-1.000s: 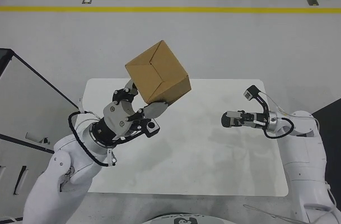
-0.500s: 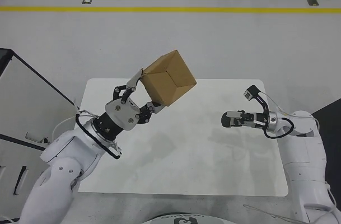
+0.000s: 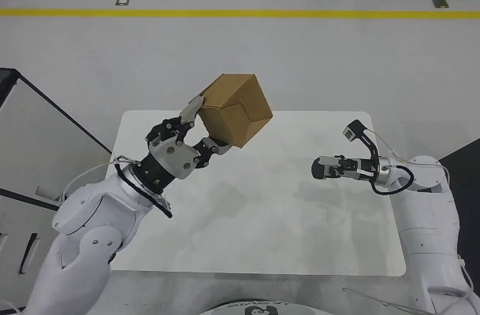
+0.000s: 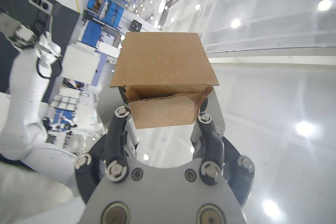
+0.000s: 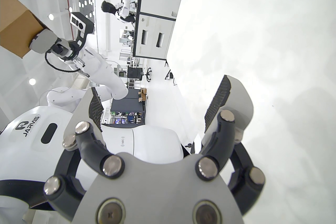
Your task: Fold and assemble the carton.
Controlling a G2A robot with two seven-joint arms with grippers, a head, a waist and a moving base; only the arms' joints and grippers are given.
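Brown cardboard cube carton [image 3: 238, 109] was clamped between the left gripper [image 3: 205, 126] fingers, raised over the white table's [image 3: 303, 228] 11 o'clock edge. It had rotated a lot since a second earlier. Right gripper [image 3: 317, 168] stayed wide open, empty, at 3 o'clock.

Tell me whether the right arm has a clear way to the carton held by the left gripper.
Probably yes. The right gripper is open and empty over the table, and nothing stands between it and the carton, which the left gripper holds raised. Its side facing that arm is uncovered.
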